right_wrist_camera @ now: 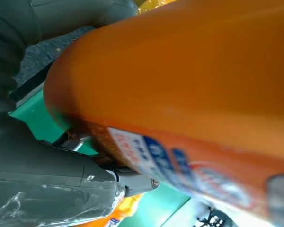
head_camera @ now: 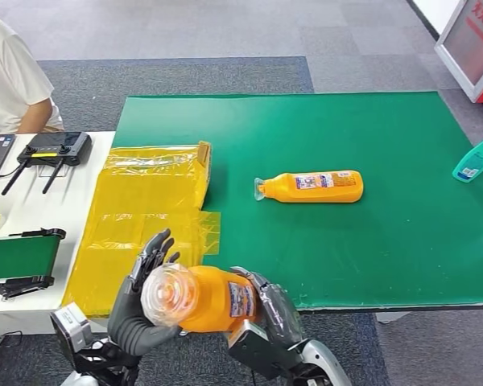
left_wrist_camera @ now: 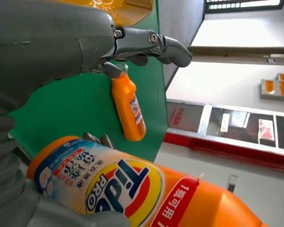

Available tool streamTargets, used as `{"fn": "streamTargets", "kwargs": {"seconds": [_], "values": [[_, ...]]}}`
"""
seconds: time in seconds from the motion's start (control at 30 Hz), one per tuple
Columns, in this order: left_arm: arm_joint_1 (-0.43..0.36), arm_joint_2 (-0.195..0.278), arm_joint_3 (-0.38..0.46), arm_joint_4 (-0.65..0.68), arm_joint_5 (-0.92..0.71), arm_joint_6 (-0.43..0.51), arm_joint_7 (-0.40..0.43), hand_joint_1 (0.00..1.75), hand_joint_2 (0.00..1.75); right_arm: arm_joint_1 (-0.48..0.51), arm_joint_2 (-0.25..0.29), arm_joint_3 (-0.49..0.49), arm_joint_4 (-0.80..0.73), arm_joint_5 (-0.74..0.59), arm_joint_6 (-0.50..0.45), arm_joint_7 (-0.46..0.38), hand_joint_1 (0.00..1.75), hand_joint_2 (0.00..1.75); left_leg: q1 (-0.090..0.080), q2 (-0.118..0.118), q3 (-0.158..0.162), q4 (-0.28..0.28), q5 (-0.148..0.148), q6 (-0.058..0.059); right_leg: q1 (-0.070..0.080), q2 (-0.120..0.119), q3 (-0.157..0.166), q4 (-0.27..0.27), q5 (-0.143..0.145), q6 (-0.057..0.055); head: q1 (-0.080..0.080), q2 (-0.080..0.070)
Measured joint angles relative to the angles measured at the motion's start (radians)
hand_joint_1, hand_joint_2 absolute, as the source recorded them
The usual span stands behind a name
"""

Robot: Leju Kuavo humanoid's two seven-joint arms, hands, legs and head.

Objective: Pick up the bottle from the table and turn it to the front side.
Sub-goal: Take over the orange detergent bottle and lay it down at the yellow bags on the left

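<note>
Orange and lying sideways, the bottle (head_camera: 208, 299) sits between our two hands, just off the table's (head_camera: 409, 241) near edge. Our left hand (head_camera: 136, 310) cups the clear cap end, some fingers (head_camera: 157, 245) spread above it. Our right hand (head_camera: 275, 310) wraps the bottom end, fingers curled on it. A second bottle (head_camera: 311, 186) lies farther right on the green table.

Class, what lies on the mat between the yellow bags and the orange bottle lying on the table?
Nothing: in the head view, bare green mat separates the yellow bags from the lying bottle.
</note>
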Motion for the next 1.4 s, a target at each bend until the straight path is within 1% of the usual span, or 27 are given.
{"fn": "streamTargets", "kwargs": {"seconds": [0.17,0.33,0.43,0.57,0.7,0.87,1.07,1.2,1.4], "values": [[-0.009,0.026,-0.046,0.000,-0.035,0.003,0.001,0.00,1.75,-0.008,0.000,-0.001,0.023,-0.024,0.004,0.004,1.75,1.75,0.000,0.000,0.000,0.000,0.000,0.000,0.000,0.000,0.000,0.000,0.000,0.000,0.000,0.000],[-0.017,0.053,-0.094,0.000,-0.057,0.014,0.004,0.00,1.75,-0.010,0.000,-0.015,0.055,-0.118,0.036,0.001,1.75,1.75,0.000,0.000,0.000,0.000,0.000,0.000,0.000,0.000,0.000,0.000,0.000,0.000,0.000,0.000],[-0.018,0.072,-0.118,0.000,-0.068,0.029,0.004,0.00,1.75,-0.011,0.000,-0.036,0.071,-0.151,0.048,-0.012,1.75,1.75,0.000,0.000,0.000,0.000,0.000,0.000,0.000,0.000,0.000,0.000,0.000,0.000,0.000,0.000],[-0.021,0.104,-0.139,0.000,-0.091,0.047,0.005,0.00,1.75,-0.010,0.001,-0.050,0.080,-0.149,0.057,-0.022,1.75,1.75,0.000,0.000,0.000,0.000,0.000,0.000,0.000,0.000,0.000,0.000,0.000,0.000,0.000,0.000],[-0.028,0.141,-0.139,0.000,-0.093,0.050,0.005,0.00,1.75,-0.011,0.002,-0.052,0.081,-0.123,0.059,-0.024,1.75,1.75,0.000,0.000,0.000,0.000,0.000,0.000,0.000,0.000,0.000,0.000,0.000,0.000,0.000,0.000],[-0.033,0.167,-0.139,0.000,-0.097,0.051,0.006,0.00,1.75,-0.010,0.002,-0.052,0.079,-0.102,0.056,-0.027,1.75,1.75,0.000,0.000,0.000,0.000,0.000,0.000,0.000,0.000,0.000,0.000,0.000,0.000,0.000,0.000],[-0.029,0.179,-0.127,0.000,-0.103,0.067,0.019,0.00,1.75,-0.002,0.001,-0.040,0.022,-0.039,0.031,-0.044,1.75,1.75,0.000,0.000,0.000,0.000,0.000,0.000,0.000,0.000,0.000,0.000,0.000,0.000,0.000,0.000],[-0.021,0.179,-0.112,0.000,-0.113,0.084,0.025,0.00,1.75,0.001,-0.005,-0.004,-0.036,0.001,0.027,-0.047,1.75,1.75,0.000,0.000,0.000,0.000,0.000,0.000,0.000,0.000,0.000,0.000,0.000,0.000,0.000,0.000],[-0.025,0.167,-0.089,0.005,-0.115,0.080,0.012,0.00,1.75,-0.013,-0.016,0.048,-0.058,0.003,0.043,-0.039,1.75,1.75,0.000,0.000,0.000,0.000,0.000,0.000,0.000,0.000,0.000,0.000,0.000,0.000,0.000,0.000]]}}
